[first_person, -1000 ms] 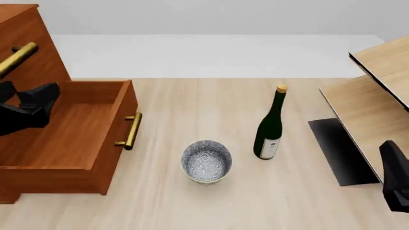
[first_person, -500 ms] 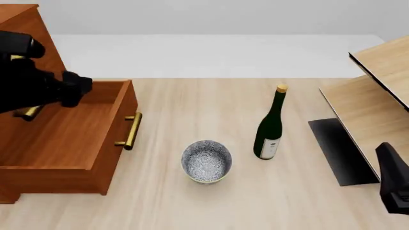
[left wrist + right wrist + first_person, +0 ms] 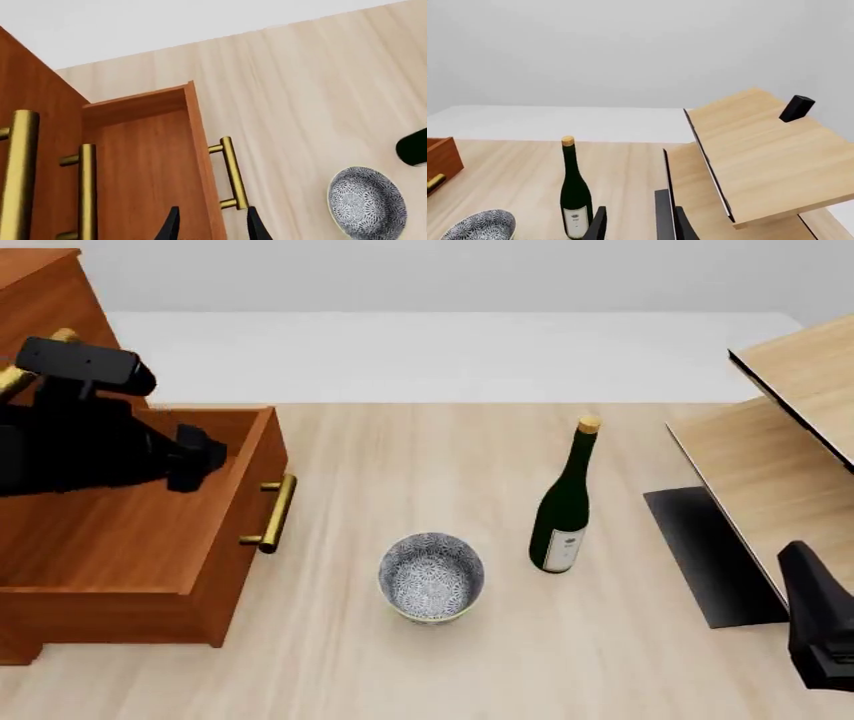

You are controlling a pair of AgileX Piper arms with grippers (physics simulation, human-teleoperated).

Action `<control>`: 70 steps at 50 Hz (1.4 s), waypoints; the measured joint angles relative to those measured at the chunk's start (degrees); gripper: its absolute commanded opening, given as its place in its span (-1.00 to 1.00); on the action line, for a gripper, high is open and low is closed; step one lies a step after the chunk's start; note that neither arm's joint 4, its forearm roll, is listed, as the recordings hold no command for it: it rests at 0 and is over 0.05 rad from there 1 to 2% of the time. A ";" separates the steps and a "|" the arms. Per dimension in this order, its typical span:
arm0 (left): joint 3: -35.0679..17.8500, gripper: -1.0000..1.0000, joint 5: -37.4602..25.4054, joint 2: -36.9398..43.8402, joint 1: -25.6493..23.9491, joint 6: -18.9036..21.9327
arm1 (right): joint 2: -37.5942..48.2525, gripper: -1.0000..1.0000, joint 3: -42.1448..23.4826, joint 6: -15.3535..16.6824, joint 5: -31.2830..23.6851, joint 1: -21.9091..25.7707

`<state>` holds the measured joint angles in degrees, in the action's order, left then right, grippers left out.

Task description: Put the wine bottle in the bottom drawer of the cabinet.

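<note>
Nearest the camera in the front view, the right gripper (image 3: pixel 636 227) sits low at the table's right edge, seen only as a dark block; its own wrist camera shows the two finger tips parted with a clear gap and nothing between them. A speckled grey bowl (image 3: pixel 430 576) stands on the pale wooden table (image 3: pixel 441 660) near the front, in the middle. Just to its right and a little farther back, the wine bottle (image 3: pixel 563 504) stands upright on the table, apart from the bowl and from both grippers. At left, the bottom drawer (image 3: pixel 127 530) is pulled open from the cabinet (image 3: pixel 60 315), its brass handle (image 3: pixel 275 512) facing the bowl. The left gripper (image 3: pixel 212 227) hovers above the open drawer, close to its front panel. In the left wrist view its fingers are spread, with the drawer's front edge showing between the tips, and they hold nothing. On the right, a light-wood shelf unit (image 3: pixel 787 410) stands past the bottle.
</note>
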<state>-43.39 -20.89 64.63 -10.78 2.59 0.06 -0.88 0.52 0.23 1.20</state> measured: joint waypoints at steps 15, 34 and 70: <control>4.02 1.00 3.33 2.21 -1.94 -2.34 | 0.00 1.00 0.02 0.28 -0.20 0.40; 7.83 1.00 6.99 4.35 -3.45 -4.50 | -0.01 1.00 0.11 0.42 -0.34 0.72; 13.03 1.00 16.59 11.60 -3.97 -8.15 | 0.04 1.00 0.28 0.85 -0.56 1.11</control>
<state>-30.36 -4.30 76.23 -14.74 -5.56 0.10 -0.61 1.37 -0.33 2.32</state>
